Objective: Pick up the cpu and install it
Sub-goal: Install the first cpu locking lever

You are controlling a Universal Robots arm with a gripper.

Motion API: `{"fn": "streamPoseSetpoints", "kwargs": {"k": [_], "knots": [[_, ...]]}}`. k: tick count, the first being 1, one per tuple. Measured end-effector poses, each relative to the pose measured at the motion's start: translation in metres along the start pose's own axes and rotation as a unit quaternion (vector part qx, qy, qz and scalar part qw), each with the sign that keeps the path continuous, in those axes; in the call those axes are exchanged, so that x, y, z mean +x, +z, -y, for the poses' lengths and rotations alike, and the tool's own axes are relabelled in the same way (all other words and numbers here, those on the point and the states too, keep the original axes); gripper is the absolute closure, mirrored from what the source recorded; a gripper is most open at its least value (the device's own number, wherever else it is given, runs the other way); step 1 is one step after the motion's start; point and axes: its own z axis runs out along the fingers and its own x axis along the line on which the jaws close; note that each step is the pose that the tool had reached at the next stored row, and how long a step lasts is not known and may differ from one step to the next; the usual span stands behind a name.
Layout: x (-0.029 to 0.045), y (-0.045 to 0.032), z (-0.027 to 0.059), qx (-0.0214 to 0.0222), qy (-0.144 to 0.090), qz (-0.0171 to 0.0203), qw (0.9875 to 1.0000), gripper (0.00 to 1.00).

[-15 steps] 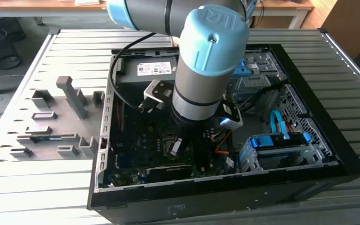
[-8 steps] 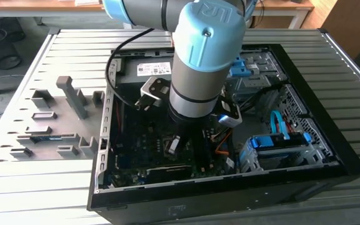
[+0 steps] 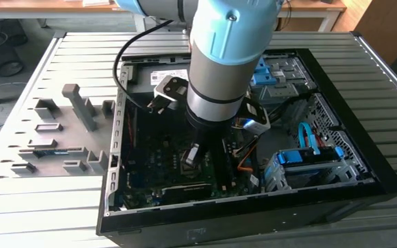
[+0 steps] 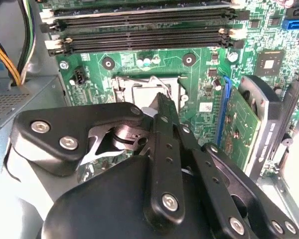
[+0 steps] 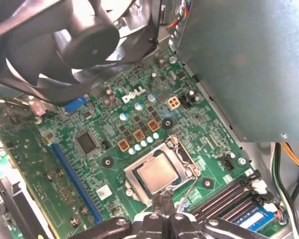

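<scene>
First wrist view: the cpu (image 5: 158, 174) lay flat in the socket frame (image 5: 162, 172) on the green motherboard (image 5: 89, 164), silver top up.
Gripper: its fingertips (image 5: 164, 200) stood close together, almost closed, just beside the socket's edge nearest the memory slots (image 5: 229, 196), holding nothing; whether they touched the frame could not be told.
Second wrist view: the black gripper (image 4: 162, 102) pointed down at the socket frame (image 4: 147, 87), which lay between the memory slots (image 4: 144, 40) and the linkage; the fingers hid part of the chip.
Exterior view: the arm (image 3: 226, 57) reached down into the open computer case (image 3: 364, 170), the gripper (image 3: 193, 155) low over the middle of the motherboard (image 3: 153, 150).
Surroundings: a cooling fan (image 5: 84, 40) and the grey power supply box (image 5: 244, 59) stood along the board's edges.
Carrier: the case lay on its side on a ribbed grey table (image 3: 54, 206).
</scene>
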Motion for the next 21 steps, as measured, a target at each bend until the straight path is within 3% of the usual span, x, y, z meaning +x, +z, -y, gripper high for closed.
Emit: {"fn": "streamPoseSetpoints", "kwargs": {"k": [3, 9, 18, 21], "knots": [[-0.001, -0.0023, 0.0018, -0.0012, -0.001, -0.0016, 1.0, 0.9], [-0.0014, -0.0194, 0.0, -0.0034, -0.003, 0.0017, 1.0, 0.9], [-0.0024, -0.026, 0.0009, -0.0072, -0.011, 0.0032, 0.9999, 0.9], [-0.0036, -0.0281, 0.0027, -0.0105, -0.013, 0.0042, 0.9999, 0.9]]}}
